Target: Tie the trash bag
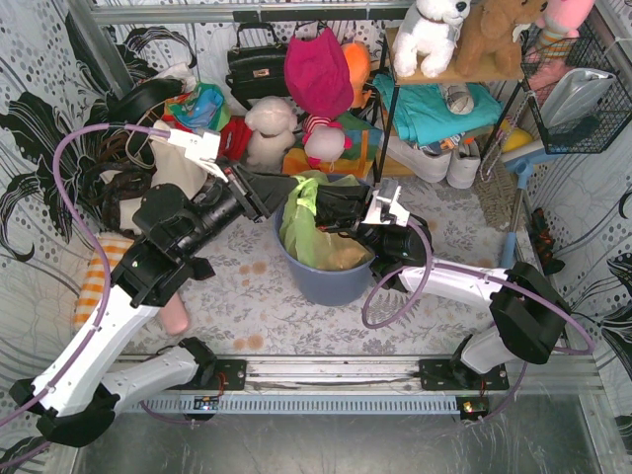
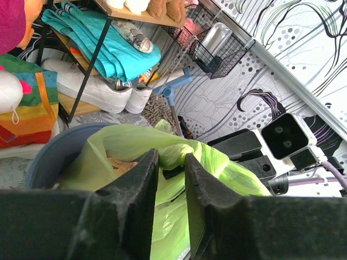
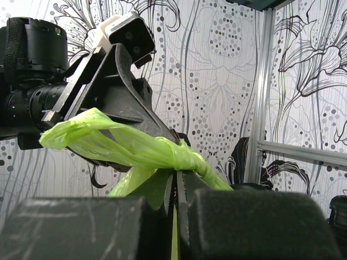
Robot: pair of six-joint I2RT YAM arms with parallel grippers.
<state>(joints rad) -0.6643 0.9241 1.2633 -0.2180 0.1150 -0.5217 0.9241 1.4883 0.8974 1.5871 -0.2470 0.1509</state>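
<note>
Looking down from above, finds the left arm stretched from the lower left corner toward the middle, left gripper [image 1: 284, 200] meeting the right gripper [image 1: 318, 211] just above the blue-grey bin [image 1: 326, 281], right arm folded back sharply from its base at the lower right. Shows the trash bag [image 1: 304, 225], thin and lime-green, sitting inside the bin with its top pulled up between both claws. Under the bin, a pale patterned table [image 1: 247, 296]; behind, a heap of plush toys, a black handbag [image 1: 257, 64] and teal cloth [image 1: 434, 111] on a shelf. Passing to the left wrist view, finds two dark fingers [image 2: 142, 184] drawn close together, closing around a twisted green strip of the trash bag, with tan scraps showing through the plastic lower down and white shoes [image 2: 97, 86] farther back. Passing to the right wrist view, finds the right fingers [image 3: 81, 227] pressed almost shut, pinching the same twisted strip, stretched up and left to the left claw. Behind, a white wall [image 3: 227, 81] with black flower drawings.
</note>
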